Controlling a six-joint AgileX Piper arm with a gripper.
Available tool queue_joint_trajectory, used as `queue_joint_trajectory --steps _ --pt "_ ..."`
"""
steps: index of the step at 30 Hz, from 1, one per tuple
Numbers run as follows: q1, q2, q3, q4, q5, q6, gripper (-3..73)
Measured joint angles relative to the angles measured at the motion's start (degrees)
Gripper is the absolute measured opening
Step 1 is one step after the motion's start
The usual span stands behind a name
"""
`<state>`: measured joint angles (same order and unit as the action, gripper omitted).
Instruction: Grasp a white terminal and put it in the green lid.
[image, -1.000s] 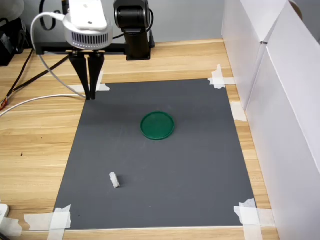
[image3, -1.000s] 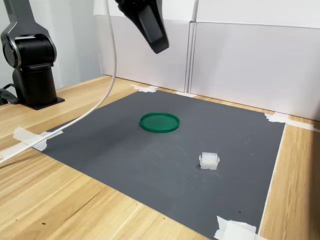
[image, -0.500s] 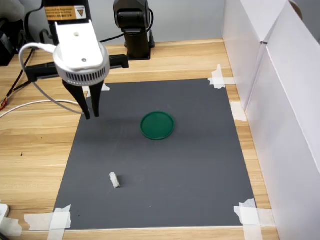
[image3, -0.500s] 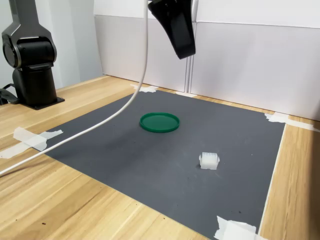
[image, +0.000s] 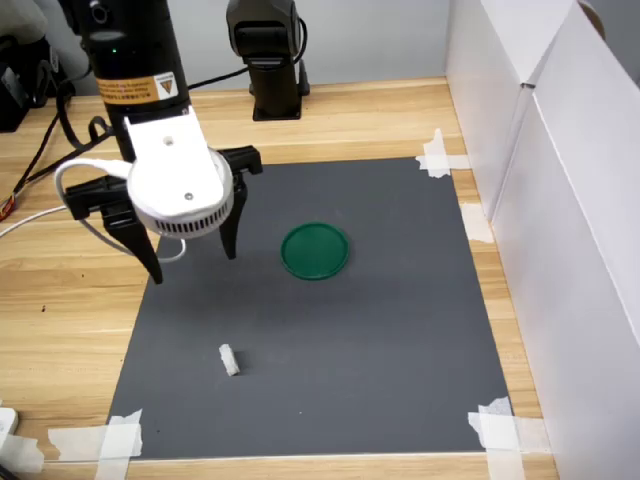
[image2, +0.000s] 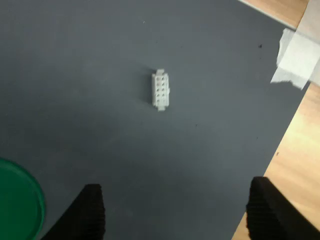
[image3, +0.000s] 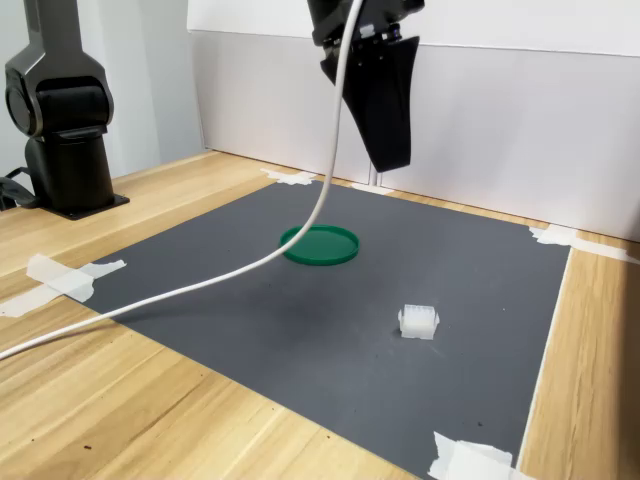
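Light wooden tabletop (image: 60, 310) is carrying a dark grey rectangular mat (image: 330, 330), its corners held down by white tape pieces (image: 105, 437). Flat round dark-green plastic lid (image: 315, 250) is lying on the mat near its middle. Tiny white blocky plastic terminal (image: 229, 359) is sitting on the mat well apart from the lid, toward the first exterior view's lower left. White cable (image3: 150, 300) is trailing across wood and mat edge.
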<state>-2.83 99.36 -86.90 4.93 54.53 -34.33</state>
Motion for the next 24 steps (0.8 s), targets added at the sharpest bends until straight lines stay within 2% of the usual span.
queue_joint_trajectory --steps 5,12,24 --pt "0.0 2.0 -2.5 0.2 -0.3 -1.0 70.6" --pt "0.0 6.0 -5.4 2.8 1.8 -4.0 70.6" --pt "0.0 10.9 -5.5 2.2 0.1 -6.2 70.1"
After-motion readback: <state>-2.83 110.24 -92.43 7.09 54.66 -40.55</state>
